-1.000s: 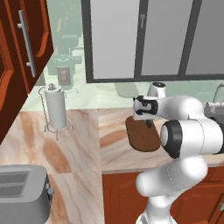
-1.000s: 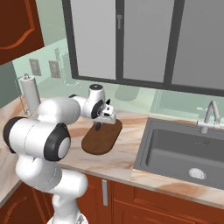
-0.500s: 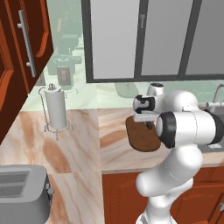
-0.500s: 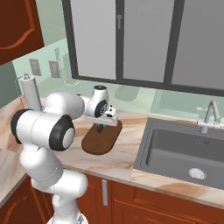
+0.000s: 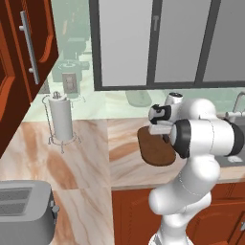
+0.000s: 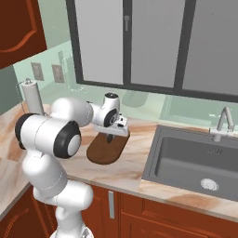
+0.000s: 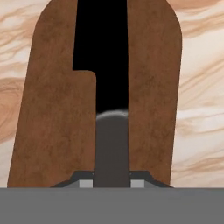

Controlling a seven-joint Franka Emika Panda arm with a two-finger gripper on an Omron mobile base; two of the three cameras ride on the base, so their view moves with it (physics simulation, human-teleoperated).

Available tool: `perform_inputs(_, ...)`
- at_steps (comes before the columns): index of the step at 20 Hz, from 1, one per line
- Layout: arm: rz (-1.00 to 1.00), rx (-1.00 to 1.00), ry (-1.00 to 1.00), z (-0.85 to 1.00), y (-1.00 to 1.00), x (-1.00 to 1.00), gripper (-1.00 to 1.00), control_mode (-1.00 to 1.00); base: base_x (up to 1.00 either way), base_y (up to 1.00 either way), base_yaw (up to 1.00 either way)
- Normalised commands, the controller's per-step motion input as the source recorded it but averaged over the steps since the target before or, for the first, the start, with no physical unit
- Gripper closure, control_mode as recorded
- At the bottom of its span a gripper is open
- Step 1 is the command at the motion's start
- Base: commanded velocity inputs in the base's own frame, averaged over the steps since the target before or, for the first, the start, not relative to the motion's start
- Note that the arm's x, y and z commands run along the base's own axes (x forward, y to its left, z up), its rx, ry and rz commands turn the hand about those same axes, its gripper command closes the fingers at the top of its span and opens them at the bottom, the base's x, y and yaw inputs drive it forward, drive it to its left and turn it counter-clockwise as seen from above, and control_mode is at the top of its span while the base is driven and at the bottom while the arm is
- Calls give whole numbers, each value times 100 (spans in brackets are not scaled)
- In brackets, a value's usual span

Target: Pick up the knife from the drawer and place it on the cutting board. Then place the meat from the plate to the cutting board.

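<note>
In the hand view the black knife (image 7: 100, 52) runs lengthwise just above the dark brown cutting board (image 7: 52, 109), its blade pointing away from me. My gripper (image 7: 112, 183) is shut on its rounded handle. From the base views the gripper (image 5: 162, 130) (image 6: 111, 135) hangs low over the cutting board (image 5: 154, 152) (image 6: 106, 149), which lies on the marble counter left of the sink. I cannot tell whether the knife touches the board. The drawer, the plate and the meat are out of view.
A sink (image 6: 195, 158) with a faucet (image 6: 223, 123) lies right of the board. A paper towel holder (image 5: 61, 117) stands at the back left, and a toaster (image 5: 24, 210) at the near left corner. A red-brown wall cabinet (image 5: 28, 43) hangs overhead.
The arm's elbow and upper links have swung round, while the hand with the knife has stayed over the board in nearly the same spot.
</note>
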Motion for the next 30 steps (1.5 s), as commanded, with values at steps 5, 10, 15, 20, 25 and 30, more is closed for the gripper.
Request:
perform_inputs(5,0,0,0,-25,0,0,100,-100,0,0,0)
perform_inputs(10,0,0,0,-23,0,0,100,-100,0,0,0)
perform_inputs(15,0,0,0,-22,0,0,100,-100,0,0,0)
perform_inputs(20,0,0,0,-14,0,0,100,-100,0,0,0)
perform_inputs(25,0,0,0,-14,0,0,-100,-100,0,0,0)
perform_inputs(30,0,0,0,0,0,0,-100,-100,0,0,0)
